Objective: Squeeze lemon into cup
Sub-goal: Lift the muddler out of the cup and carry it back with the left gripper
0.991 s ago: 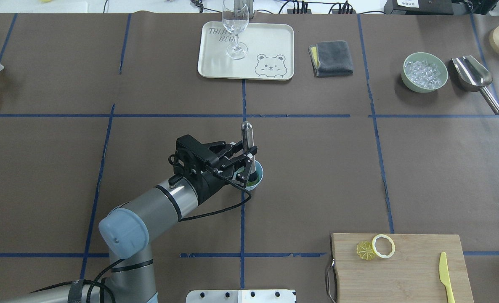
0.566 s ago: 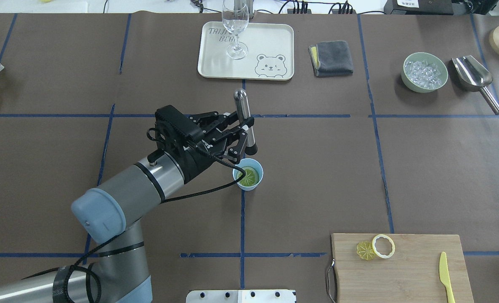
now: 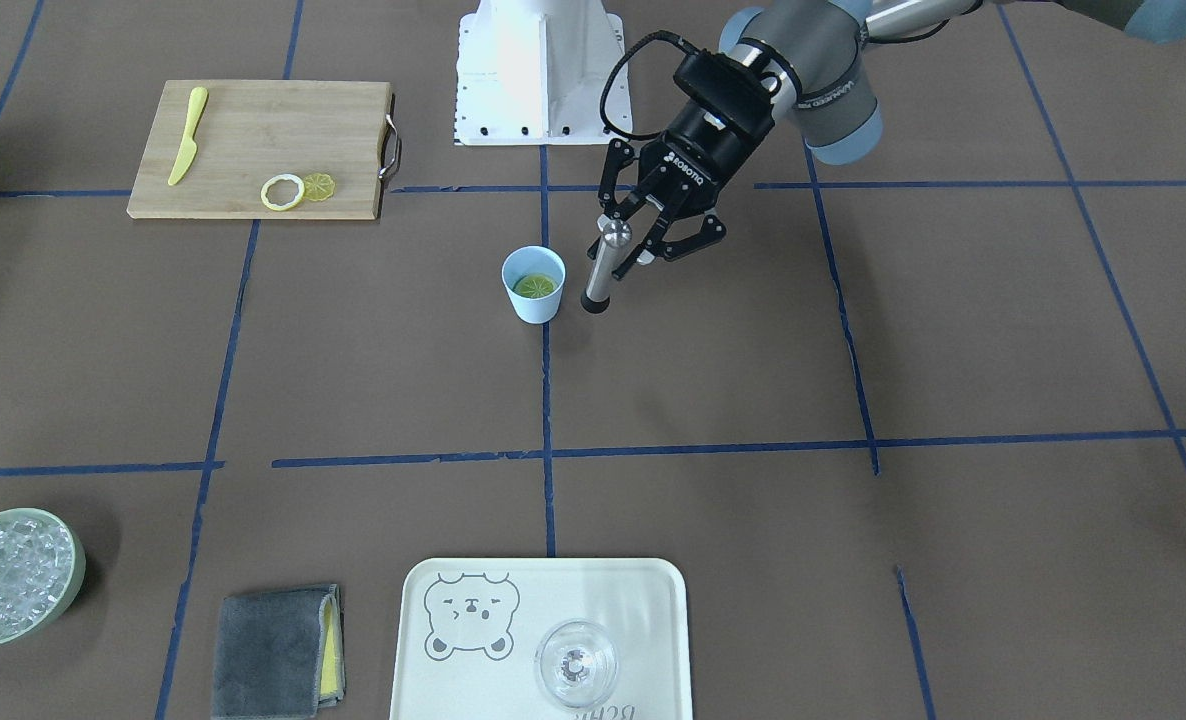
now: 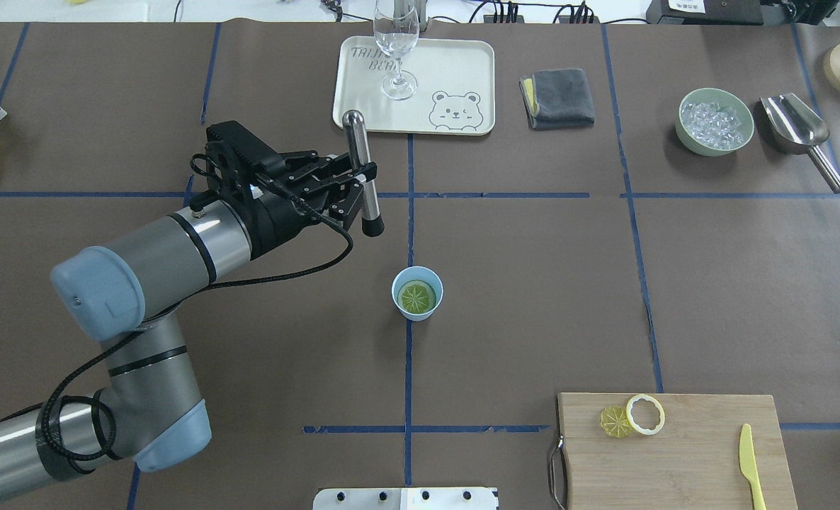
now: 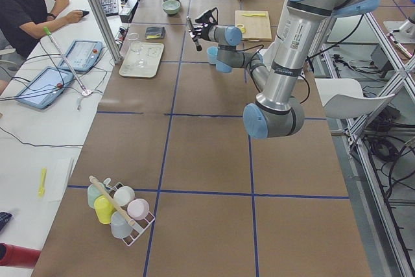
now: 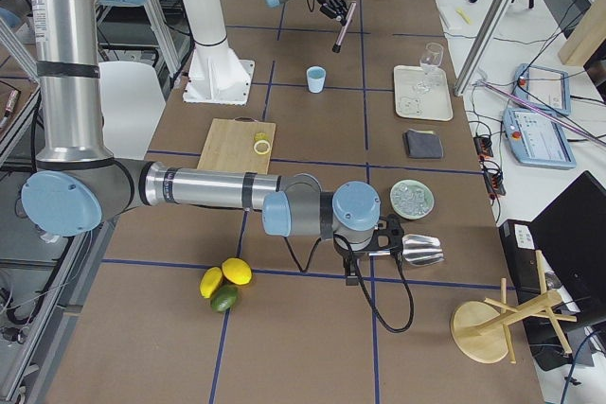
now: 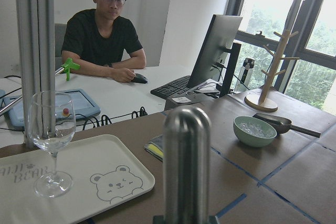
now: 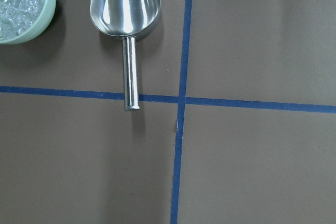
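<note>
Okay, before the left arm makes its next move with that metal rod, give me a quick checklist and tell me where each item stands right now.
1. Lemon lying inside the cup: ok.
2. Cup standing upright: ok.
3. Left claw shut on the metal rod: ok.
4. Rod's black tip clear of the cup's rim: ok.
5. Juice pressed out of the lemon: cannot tell.
6. Right claw open or shut: open.

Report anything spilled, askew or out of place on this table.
Nothing stands out. The cup stands upright with the lemon slice lying inside and no spill around it. The left gripper holds the metal muddler in the air, clear of the cup.
</note>
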Robot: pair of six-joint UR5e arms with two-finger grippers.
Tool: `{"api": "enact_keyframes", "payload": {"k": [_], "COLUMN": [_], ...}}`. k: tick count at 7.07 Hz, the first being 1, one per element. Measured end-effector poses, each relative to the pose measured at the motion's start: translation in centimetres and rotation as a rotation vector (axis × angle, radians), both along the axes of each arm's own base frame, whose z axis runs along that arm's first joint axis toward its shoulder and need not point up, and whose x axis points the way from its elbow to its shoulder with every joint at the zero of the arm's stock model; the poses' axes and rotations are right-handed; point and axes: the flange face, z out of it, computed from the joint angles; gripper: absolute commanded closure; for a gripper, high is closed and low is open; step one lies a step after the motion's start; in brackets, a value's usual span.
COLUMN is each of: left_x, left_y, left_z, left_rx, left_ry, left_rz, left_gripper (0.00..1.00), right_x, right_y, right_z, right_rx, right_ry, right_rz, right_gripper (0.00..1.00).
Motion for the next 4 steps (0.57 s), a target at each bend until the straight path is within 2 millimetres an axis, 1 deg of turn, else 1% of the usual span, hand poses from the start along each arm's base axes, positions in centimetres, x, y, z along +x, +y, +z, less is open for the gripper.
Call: {"api": "enact_keyframes", "payload": {"k": [1, 3, 4], "left_x": [-0.3, -1.7, -2.9], "left_y": [-0.2, -0.4, -1.4], "left_z": [0.2, -0.1, 0.6], "left_rx": [-0.101, -0.371, -0.531], "left_ry": [-0.023, -0.102, -0.142], "left_rz": [0.043, 0.169, 0.246], "left_gripper": [1.00, 1.00, 1.00], "right_x": [0.0, 0.0, 0.0], "right_y": [0.0, 0.1, 0.1], "right_z": [0.0, 0.1, 0.1], "right_rx": [0.000, -0.001, -0.002], "right_ry": [0.000, 0.002, 0.002], "right_rz": [0.000, -0.001, -0.001], "right_gripper": [0.00, 0.00, 0.00]}}
